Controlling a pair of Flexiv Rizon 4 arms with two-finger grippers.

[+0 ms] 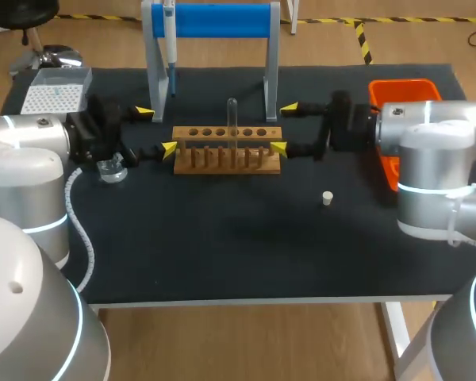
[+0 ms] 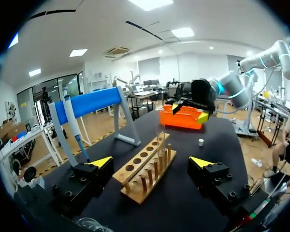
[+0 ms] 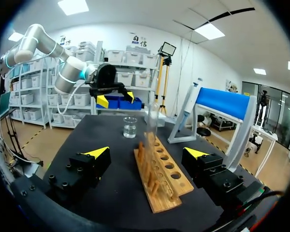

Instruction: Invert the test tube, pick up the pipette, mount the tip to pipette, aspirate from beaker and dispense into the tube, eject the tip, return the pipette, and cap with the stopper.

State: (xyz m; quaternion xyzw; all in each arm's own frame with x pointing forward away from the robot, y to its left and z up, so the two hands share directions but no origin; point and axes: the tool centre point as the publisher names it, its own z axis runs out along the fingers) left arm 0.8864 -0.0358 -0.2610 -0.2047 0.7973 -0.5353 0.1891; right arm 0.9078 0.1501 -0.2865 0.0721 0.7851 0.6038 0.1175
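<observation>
Test tube (image 1: 232,119) of thin clear glass stands straight up near the middle of the brown wooden rack with pegs and holes (image 1: 226,161), on the black table (image 1: 222,238). Its round end looks to be on top, so I think it sits upside down on a peg, but that is hard to tell for sure.

Your left gripper (image 1: 156,131) hangs at the left end of the rack, and your right gripper (image 1: 284,127) at the right end. Both have their yellow-tipped fingers spread wide. Neither one holds anything or touches the tube.

So you look to be at the very first step, turning the tube over. The white and blue pipette (image 1: 169,32) hangs on the blue-barred stand (image 1: 222,20) behind the rack. The small clear glass beaker (image 1: 111,171) sits by your left arm. The little white stopper (image 1: 328,198) lies alone on the table, toward your right arm.

Next, one gripper needs to come in with a finger on each side of the tube and squeeze softly. Then it should lift the tube straight up, flip it, and set it open end up in a hole. Thin glass can slip or crack, so go gently and do not bump the rack.
</observation>
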